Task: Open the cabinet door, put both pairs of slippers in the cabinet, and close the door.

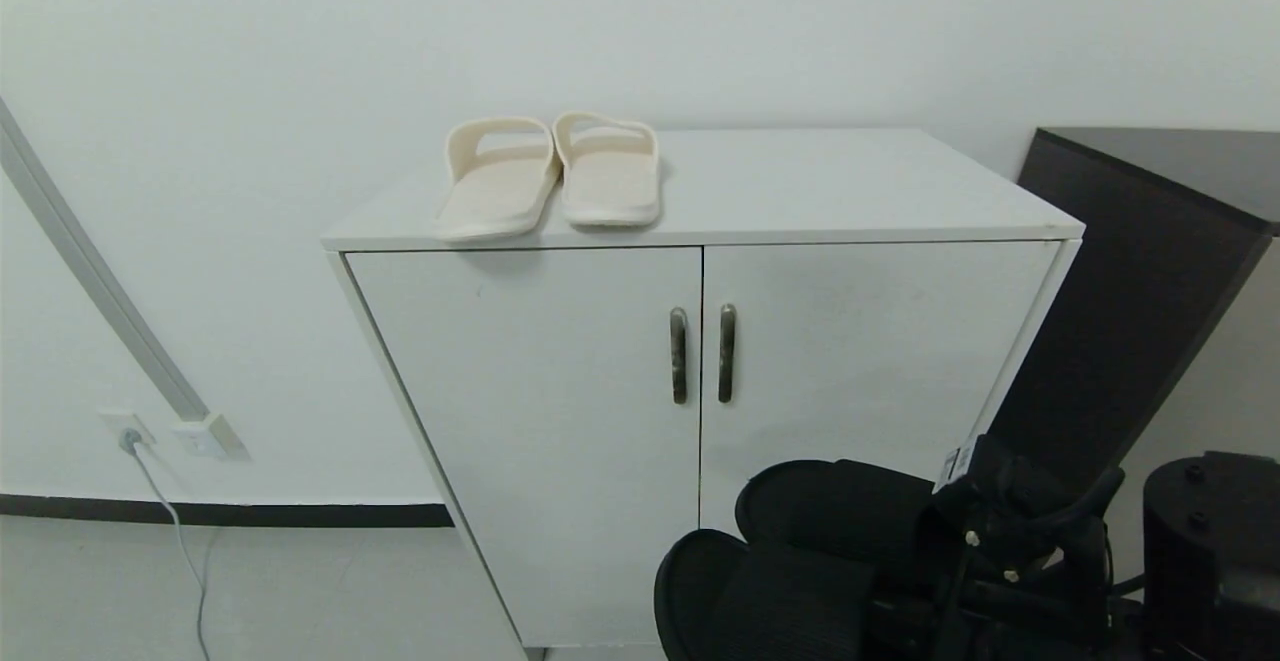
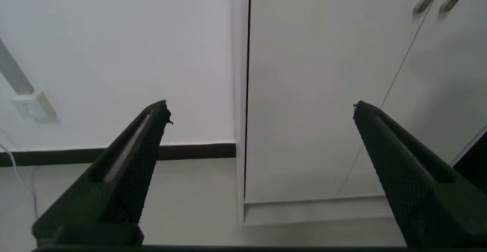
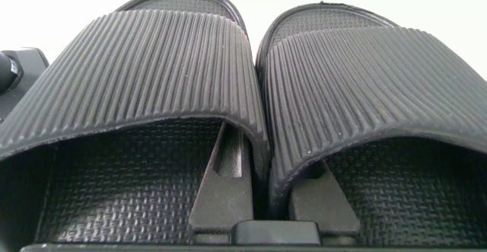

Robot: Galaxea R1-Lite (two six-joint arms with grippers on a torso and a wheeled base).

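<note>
Cabinet (image 1: 850,186): both doors (image 1: 540,421) closed, not yet opened.
Cream slippers (image 1: 550,176): on the cabinet top.
Black slippers (image 1: 800,561): clamped together in the right pincer (image 3: 266,161), low before the right door.
Left pincer (image 2: 259,111): wide, empty, near the left door.
Outstanding, by judgement: opening, both stowings, closing.

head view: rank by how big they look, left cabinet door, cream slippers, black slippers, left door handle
1. left cabinet door
2-3. black slippers and cream slippers: the black pair looks bigger, but it is nearer the camera and partly cut off, so unranked
4. left door handle
</note>
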